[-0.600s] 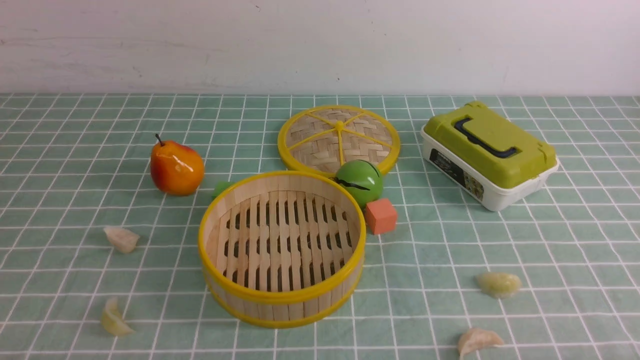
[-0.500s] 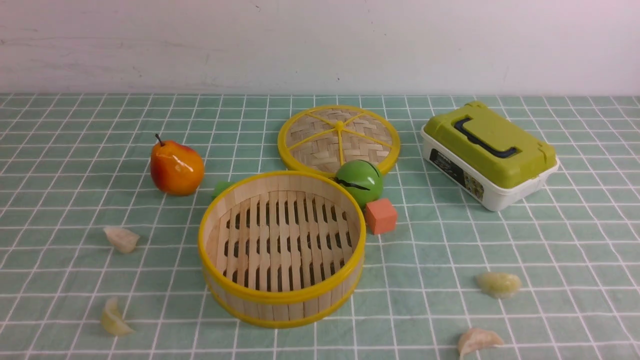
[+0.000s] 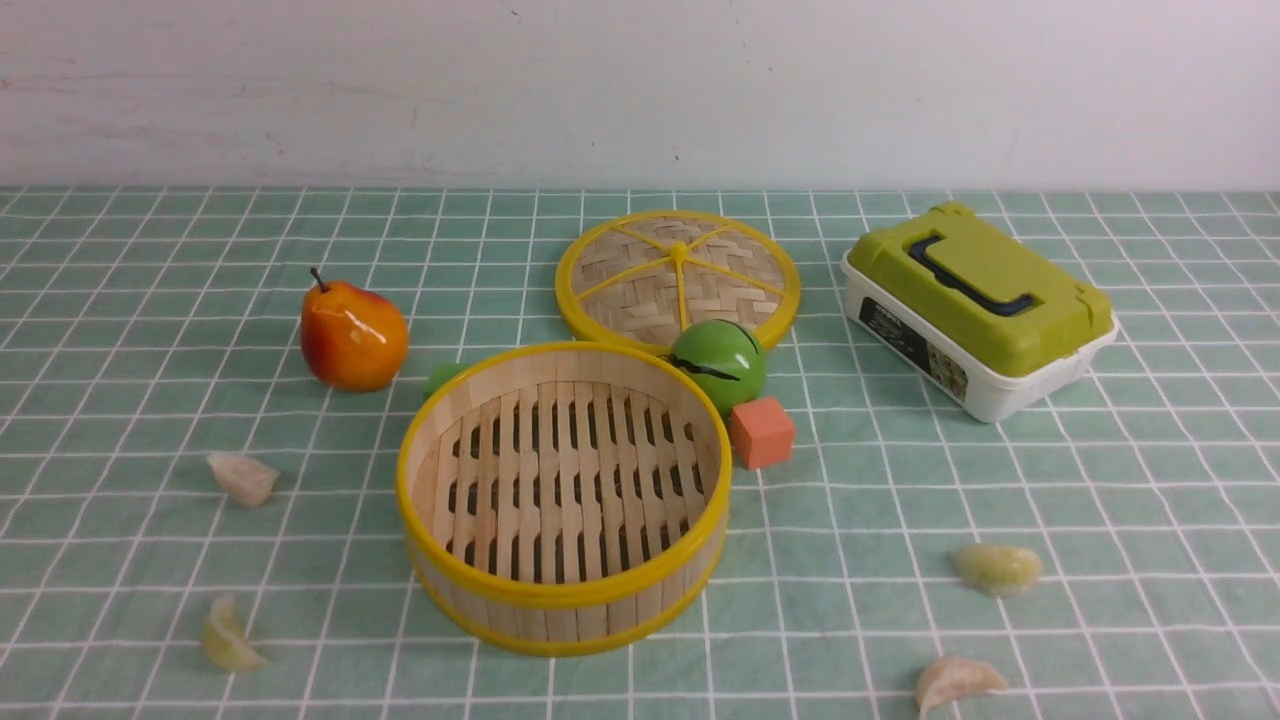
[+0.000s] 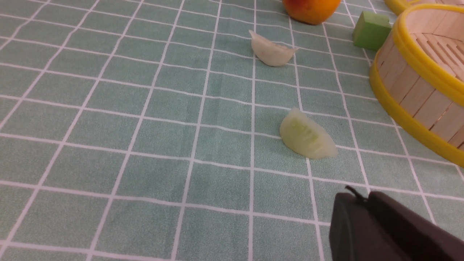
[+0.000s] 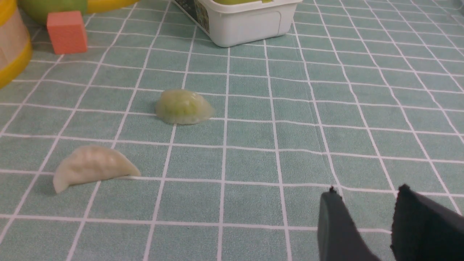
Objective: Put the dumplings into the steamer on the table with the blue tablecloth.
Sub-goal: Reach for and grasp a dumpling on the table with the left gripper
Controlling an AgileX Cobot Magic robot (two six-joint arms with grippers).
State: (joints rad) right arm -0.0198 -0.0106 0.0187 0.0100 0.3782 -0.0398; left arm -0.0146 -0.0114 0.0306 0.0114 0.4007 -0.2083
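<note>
The desk (image 3: 1100, 480) carries the steamer (image 3: 560, 600) in the middle, empty, with the four dumplings (image 3: 997, 568) lying apart from it, two on the left and two on the right. The left pincer (image 4: 366, 200) is clenched on nothing, while the right pincer (image 5: 367, 191) is released and bare. The near left dumpling (image 3: 228, 637) runs roughly near to far, and the other three lie left to right. I'd say a glossy one could squirt out if pinched by its tips, or a low carry could knock the steamer's rim
</note>
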